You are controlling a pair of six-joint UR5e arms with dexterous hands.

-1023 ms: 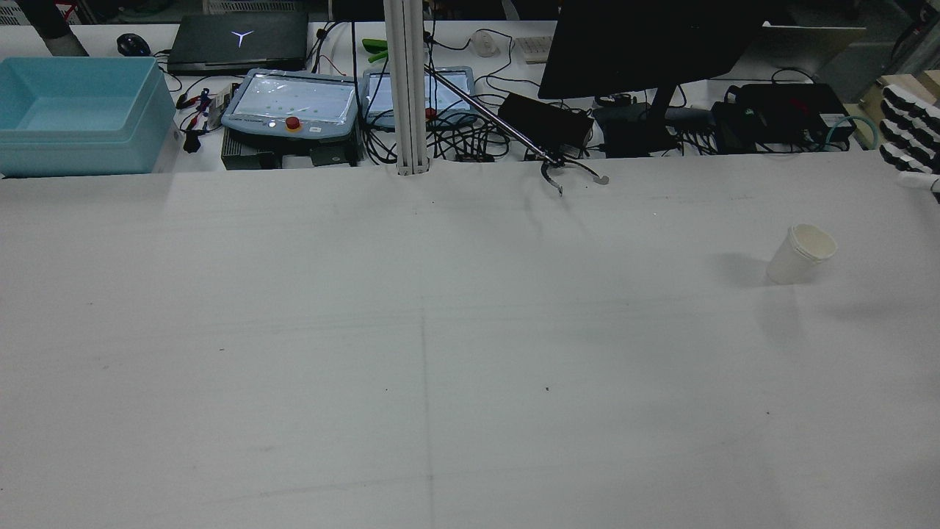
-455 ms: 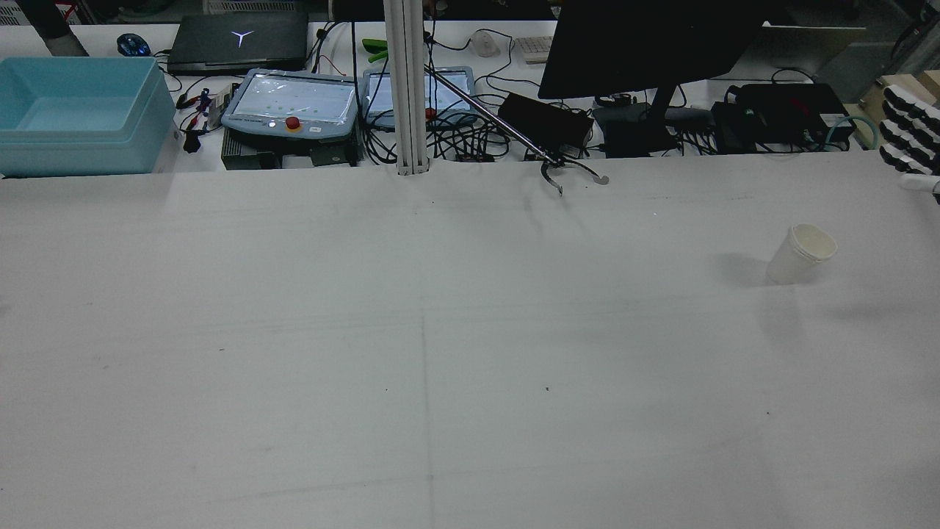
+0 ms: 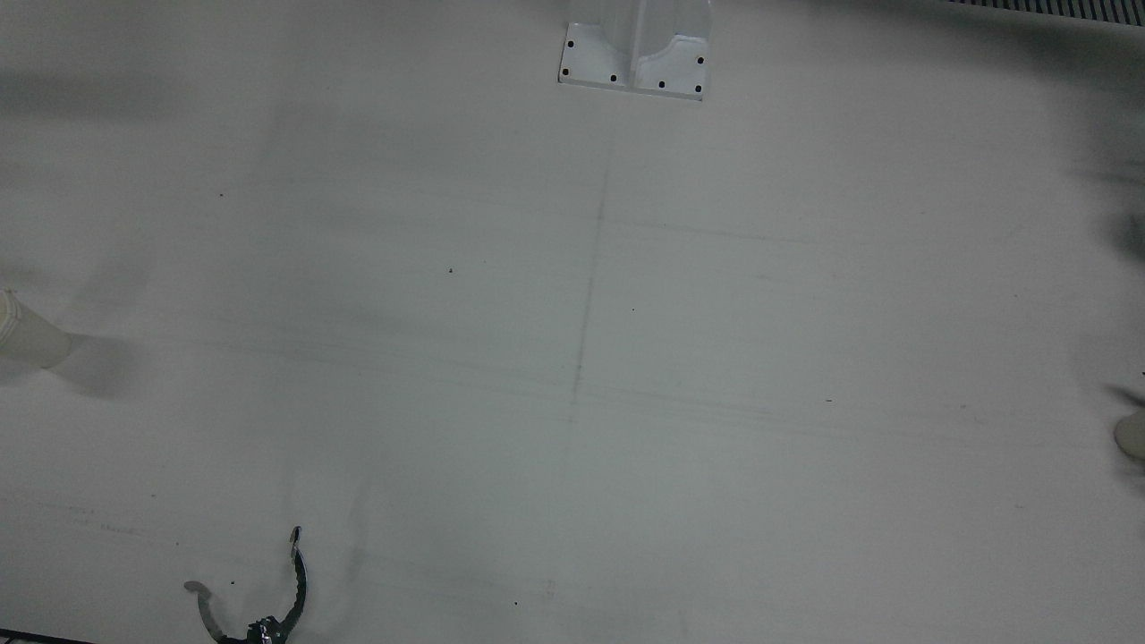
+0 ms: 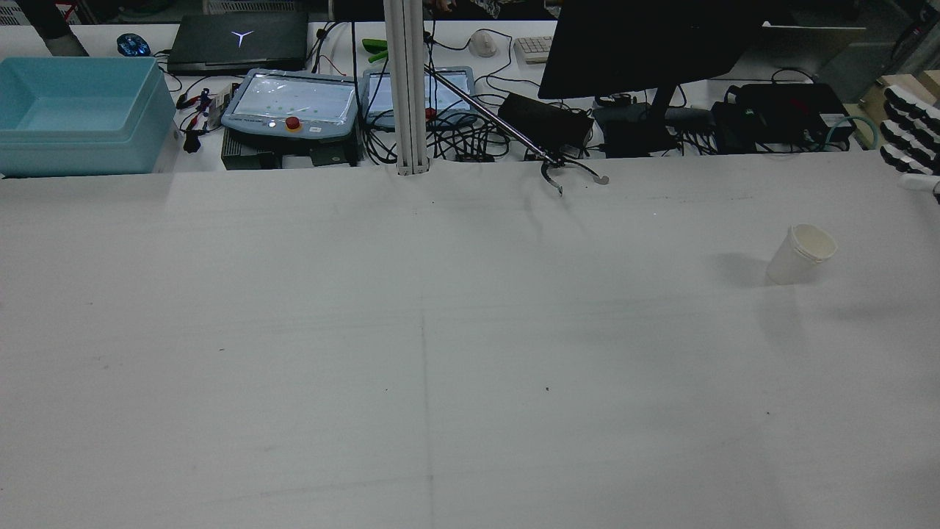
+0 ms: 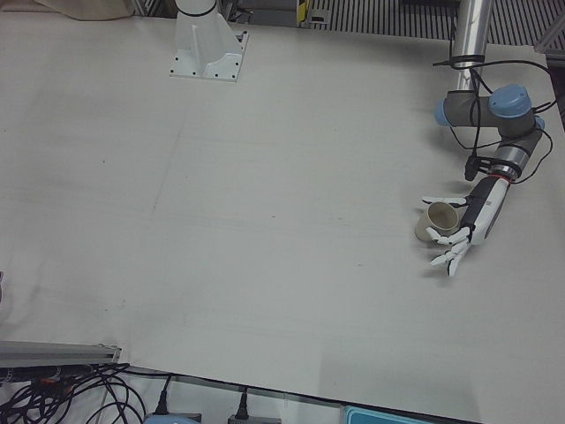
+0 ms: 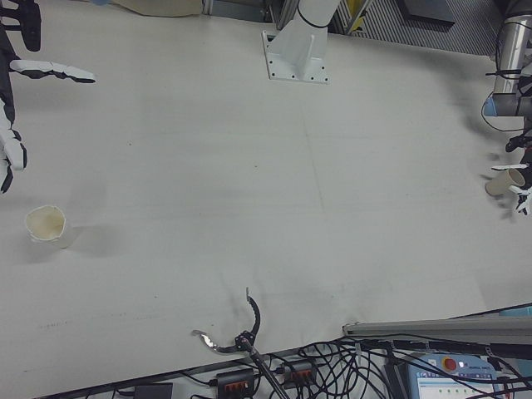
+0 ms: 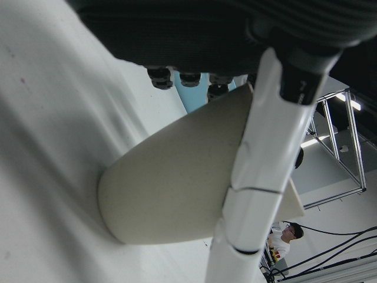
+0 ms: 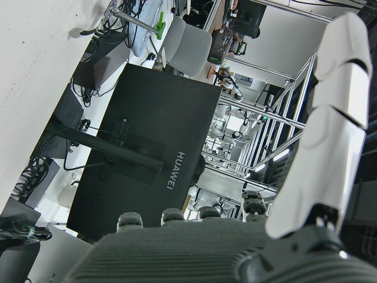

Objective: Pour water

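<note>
Early stage, no pour yet: left hand (image 5: pixel 459 231), fingers spread, flanks tan cup (image 5: pixel 437 219) on table (image 5: pixel 265 221) w/o closing; right hand (image 6: pixel 12 91) hangs open above/near white cup (image 6: pixel 46 225); grasp, lift, pour remain.

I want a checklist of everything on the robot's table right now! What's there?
Surface: white table, bare in the middle.
Job's things: paper cup upright near the right arm's side; tan cup inside the left hand's spread fingers.
Clutter: grabber tool at the operators' edge.
Hands: left hand open around the tan cup; right hand open, raised beyond the paper cup.
Cables: tangle behind the table.
Surroundings: monitor, blue bin, teach pendants.
</note>
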